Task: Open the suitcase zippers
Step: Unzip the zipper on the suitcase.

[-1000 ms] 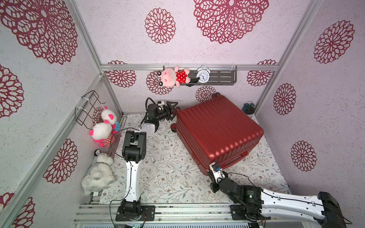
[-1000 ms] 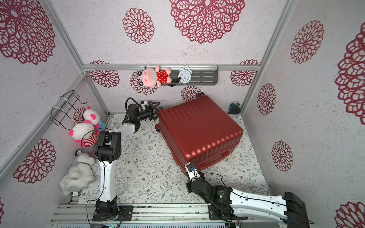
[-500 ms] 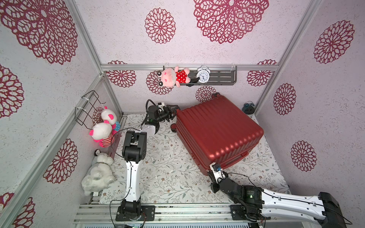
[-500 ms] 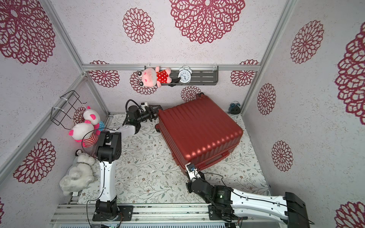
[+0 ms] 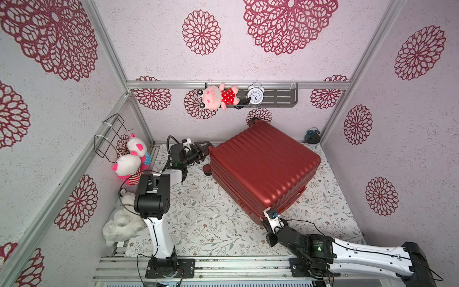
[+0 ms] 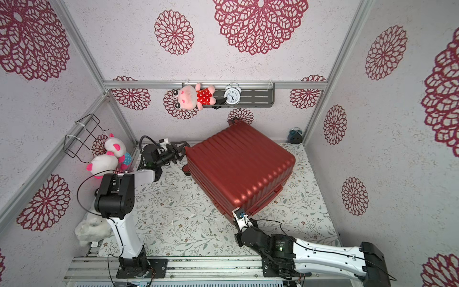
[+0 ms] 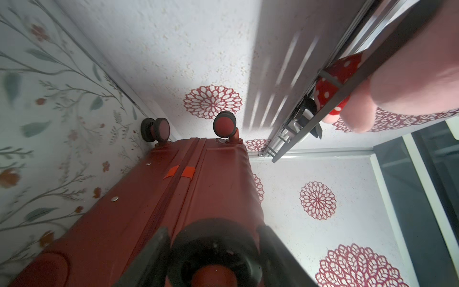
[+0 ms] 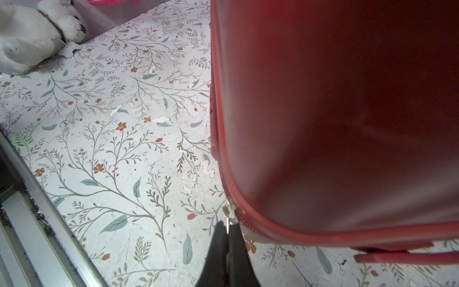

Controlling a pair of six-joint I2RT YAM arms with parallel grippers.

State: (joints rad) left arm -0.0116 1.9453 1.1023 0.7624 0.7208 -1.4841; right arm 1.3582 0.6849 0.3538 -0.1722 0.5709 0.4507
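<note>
One suitcase point(image 5: 263, 169), lying flat: we see right pincer point(image 8: 227, 231) pinching zipper pull point(image 8: 227, 211) only in right wrist view, left pincer point(image 7: 213, 232) clamping a wheel point(image 7: 216, 256) only in left wrist view

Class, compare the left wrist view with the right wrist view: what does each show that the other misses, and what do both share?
Only the left wrist view: the left gripper clamped around a near wheel, two far wheels, and a pink plush toy. Only the right wrist view: the right gripper pinching the silver zipper pull, and a white plush dog. Both: the red suitcase, its zipper track and the floral table.
</note>
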